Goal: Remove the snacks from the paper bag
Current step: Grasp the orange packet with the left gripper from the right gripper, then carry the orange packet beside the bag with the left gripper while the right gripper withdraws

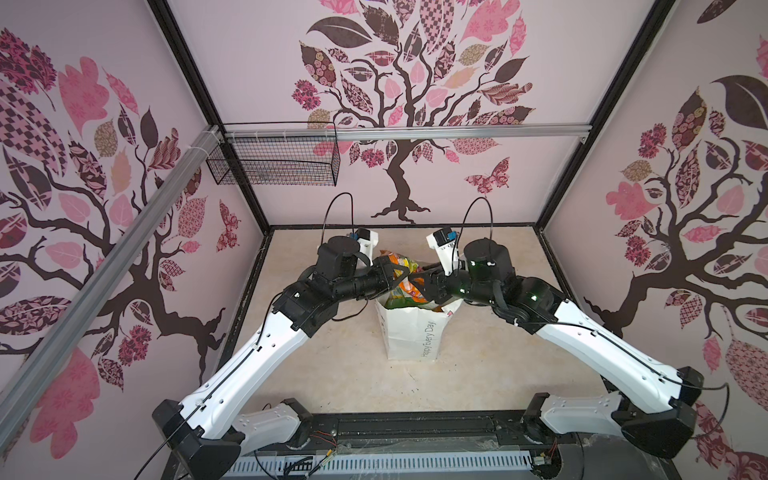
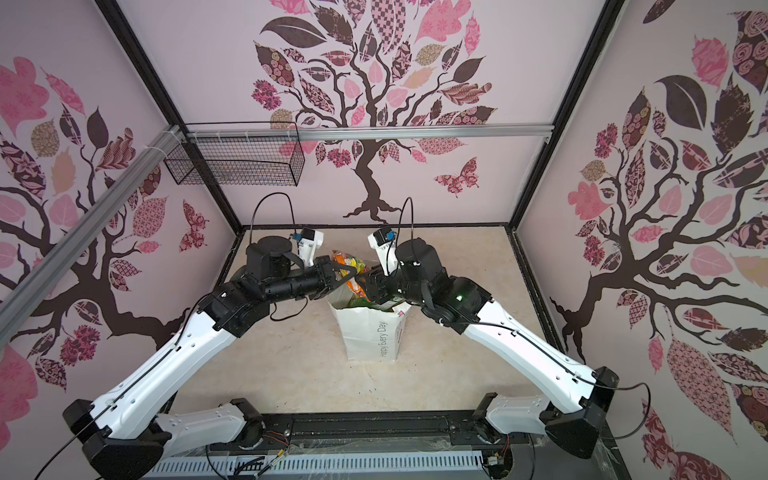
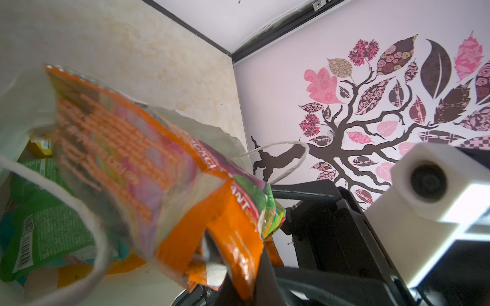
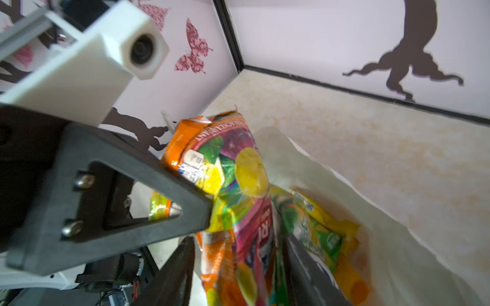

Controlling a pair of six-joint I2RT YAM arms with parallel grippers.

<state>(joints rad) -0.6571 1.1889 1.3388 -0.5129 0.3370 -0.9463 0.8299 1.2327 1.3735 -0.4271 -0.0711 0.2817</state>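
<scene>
Left gripper tight on orange snack packet

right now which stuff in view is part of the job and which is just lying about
Part of the job: paper bag, orange packet pinched in the left gripper, green packet and yellow packet inside the bag, right gripper, open.
Lying about: wire mesh basket, aluminium rail.

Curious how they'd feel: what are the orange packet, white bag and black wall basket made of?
The orange packet: glossy plastic film, probably; it crinkles and glints. The white bag: matte paper, creased, torn-looking rim. The black basket: thin wire mesh, likely coated metal.
</scene>
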